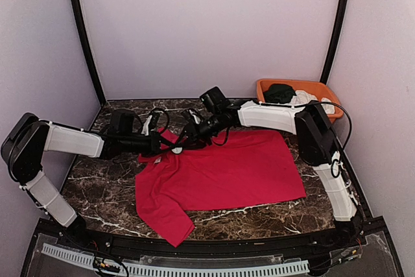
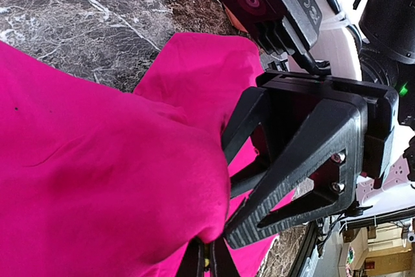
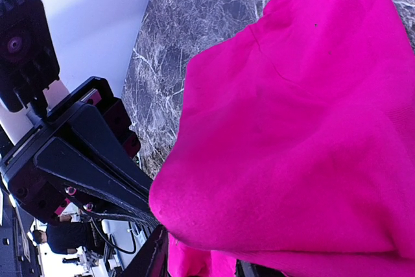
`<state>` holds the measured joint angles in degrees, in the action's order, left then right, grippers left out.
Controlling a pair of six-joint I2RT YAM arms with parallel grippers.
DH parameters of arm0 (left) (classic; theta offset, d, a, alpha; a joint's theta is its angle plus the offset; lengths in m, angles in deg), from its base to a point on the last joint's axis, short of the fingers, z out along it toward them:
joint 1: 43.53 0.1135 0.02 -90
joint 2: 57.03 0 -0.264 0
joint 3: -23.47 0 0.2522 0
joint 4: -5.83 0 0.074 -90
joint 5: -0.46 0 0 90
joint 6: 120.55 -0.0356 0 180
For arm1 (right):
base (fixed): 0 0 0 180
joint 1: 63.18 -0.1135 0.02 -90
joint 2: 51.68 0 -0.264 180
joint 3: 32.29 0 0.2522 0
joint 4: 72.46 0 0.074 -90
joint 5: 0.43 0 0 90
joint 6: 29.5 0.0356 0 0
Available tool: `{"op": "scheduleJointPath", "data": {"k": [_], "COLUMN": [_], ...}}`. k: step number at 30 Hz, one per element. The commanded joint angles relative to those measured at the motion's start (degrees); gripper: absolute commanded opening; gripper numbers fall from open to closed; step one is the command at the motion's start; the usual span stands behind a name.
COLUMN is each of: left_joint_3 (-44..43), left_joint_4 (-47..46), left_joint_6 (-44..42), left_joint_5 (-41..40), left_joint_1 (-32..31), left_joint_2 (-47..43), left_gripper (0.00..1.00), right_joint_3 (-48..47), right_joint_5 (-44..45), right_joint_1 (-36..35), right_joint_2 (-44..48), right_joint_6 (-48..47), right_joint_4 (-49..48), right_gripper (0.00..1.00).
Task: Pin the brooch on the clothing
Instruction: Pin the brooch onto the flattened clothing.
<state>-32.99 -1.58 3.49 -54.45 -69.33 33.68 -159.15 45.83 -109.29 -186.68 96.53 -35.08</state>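
Observation:
The red T-shirt (image 1: pixel 227 170) lies spread on the marble table. Both grippers meet at its far left corner. My left gripper (image 1: pixel 170 144) comes in from the left. In its wrist view its fingers (image 2: pixel 194 265) stand almost together at the bottom edge, shut on a small yellowish bit, apparently the brooch (image 2: pixel 209 261), with a raised fold of the shirt (image 2: pixel 117 160) draped over them. My right gripper (image 1: pixel 186 138) reaches in from the far right. Its fingers (image 3: pixel 152 257) stand apart around that same bulge of cloth (image 3: pixel 272 160). Most of the brooch is hidden.
An orange basket (image 1: pixel 261 85) at the back right holds a dark green garment (image 1: pixel 280 92) and a white garment (image 1: pixel 306 99). Bare marble (image 1: pixel 97 180) shows left of the shirt. The two wrists and cables crowd together over the shirt's corner.

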Motion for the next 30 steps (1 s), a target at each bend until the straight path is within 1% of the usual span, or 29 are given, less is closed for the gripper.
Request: {"op": "scheduleJointPath", "data": {"k": [1,7,14,18,23,30], "left_joint_3": [0.39,0.95,0.99,0.87,0.78,0.91], "left_joint_4": [-5.14,-6.61,-7.13,-6.80,-6.44,-7.58], "left_joint_6": [1.22,2.29,2.49,2.20,1.78,2.25], "left_joint_5": [1.74,2.28,2.76,2.84,2.82,3.54], "left_joint_1": [0.24,0.78,0.93,0.93,0.93,0.93], "left_joint_2": [-1.26,-1.15,-0.89,-0.94,-0.93,-0.86], "left_gripper": [0.01,0.01,0.01,0.01,0.01,0.01], "right_joint_3": [0.97,2.46,3.32,3.72,5.77,7.13], "right_joint_5": [-1.72,-1.54,-2.03,-3.48,-6.39,-7.56], "right_joint_1": [-2.31,-2.41,-1.84,-0.66,0.92,2.39], "right_joint_2": [-0.18,0.50,1.30,1.52,2.66,2.92], "right_joint_6": [0.20,-0.38,-0.03,1.40,3.97,6.24], "right_joint_4": [-2.99,-3.34,-4.70,-5.73,-9.53,-13.58], "right_gripper": [0.36,0.37,0.36,0.39,0.44,0.44]}}
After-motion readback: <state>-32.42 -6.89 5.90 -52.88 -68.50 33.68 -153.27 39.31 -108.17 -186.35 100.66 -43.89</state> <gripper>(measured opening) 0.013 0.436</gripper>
